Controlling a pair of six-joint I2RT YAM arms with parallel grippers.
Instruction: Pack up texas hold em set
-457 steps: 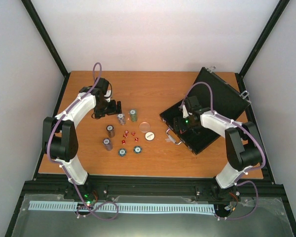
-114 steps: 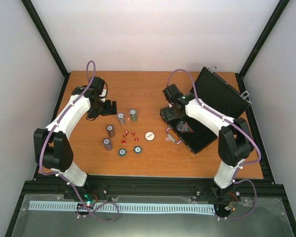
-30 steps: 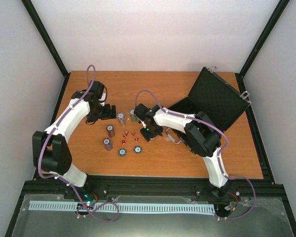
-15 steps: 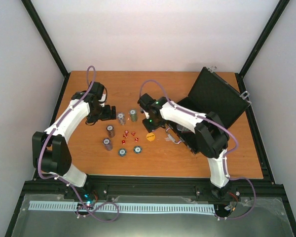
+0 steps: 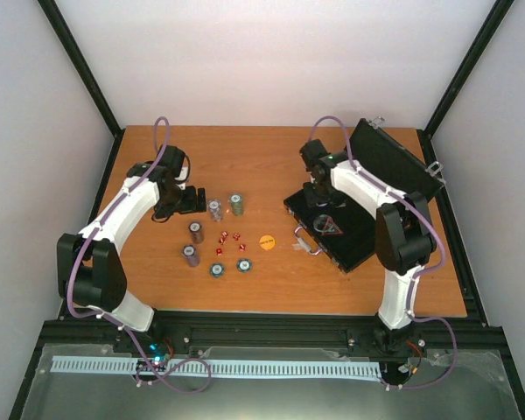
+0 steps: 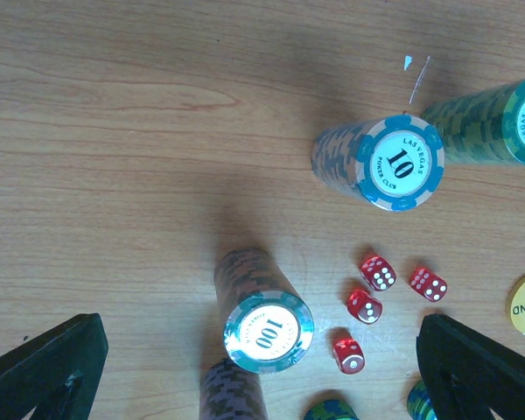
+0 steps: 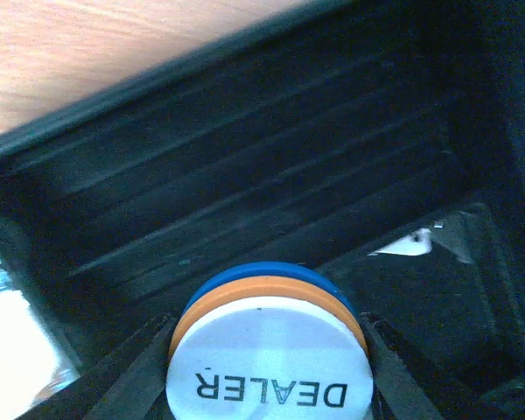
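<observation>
Your right gripper clamps white round plastic DEALER disc, moved from table to over open flat black case. Yellow round disc left on table. Left gripper unchanged: jaws wide, empty, beside chip stacks.

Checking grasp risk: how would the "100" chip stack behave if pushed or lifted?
The 100 chip stack looks tall and narrow, built of separate chips, so a side push would probably topple it. Lifted, lower chips might drop out.

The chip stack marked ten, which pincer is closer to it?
Left. The left pincer, open, sits just left of the stack marked ten. The right pincer is far to its right, over the open case, gripping the dealer button.
</observation>
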